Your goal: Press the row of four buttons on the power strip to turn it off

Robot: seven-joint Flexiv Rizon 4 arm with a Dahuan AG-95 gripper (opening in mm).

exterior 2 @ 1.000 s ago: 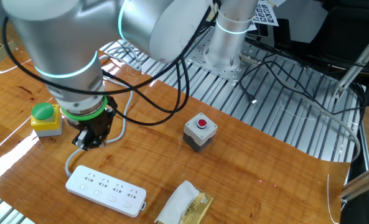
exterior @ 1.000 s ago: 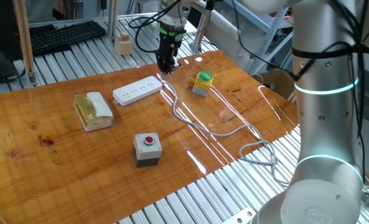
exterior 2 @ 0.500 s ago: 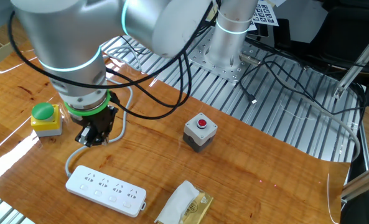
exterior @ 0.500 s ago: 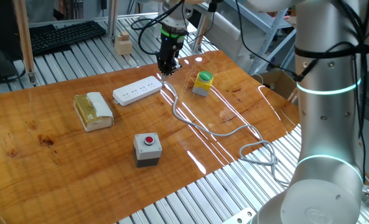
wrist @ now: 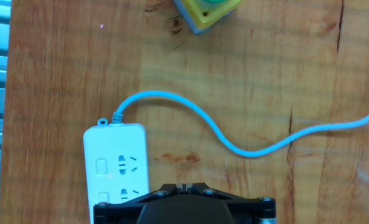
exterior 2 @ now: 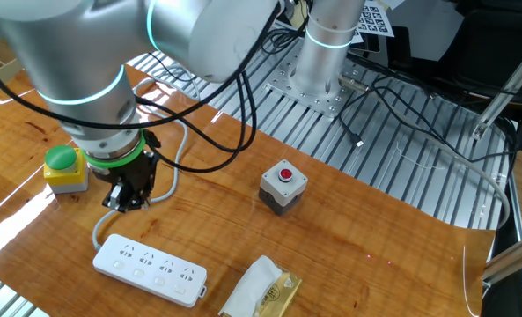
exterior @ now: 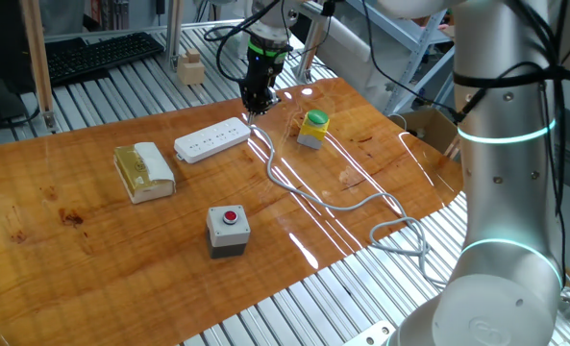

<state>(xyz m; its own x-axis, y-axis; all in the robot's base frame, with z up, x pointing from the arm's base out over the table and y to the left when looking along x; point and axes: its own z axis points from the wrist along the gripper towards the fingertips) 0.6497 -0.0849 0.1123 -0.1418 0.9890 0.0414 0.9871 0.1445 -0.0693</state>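
White power strip (exterior: 212,139), green-domed yellow button (exterior: 313,128), red-topped grey button (exterior: 229,231), orange-brown wood table (exterior: 92,240)

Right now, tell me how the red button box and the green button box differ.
The red button box has a grey housing and a small flat red button; the green button box has a yellow housing and a larger domed green button. The red one stands apart from the arm; the green one sits beside the fingers and the white cable. Both rest upright on the wooden table.

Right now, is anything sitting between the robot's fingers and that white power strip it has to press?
Nothing visible does. The gripper, shut, hangs above bare wood by the cable end of the power strip. The green dome button stands off to one side.
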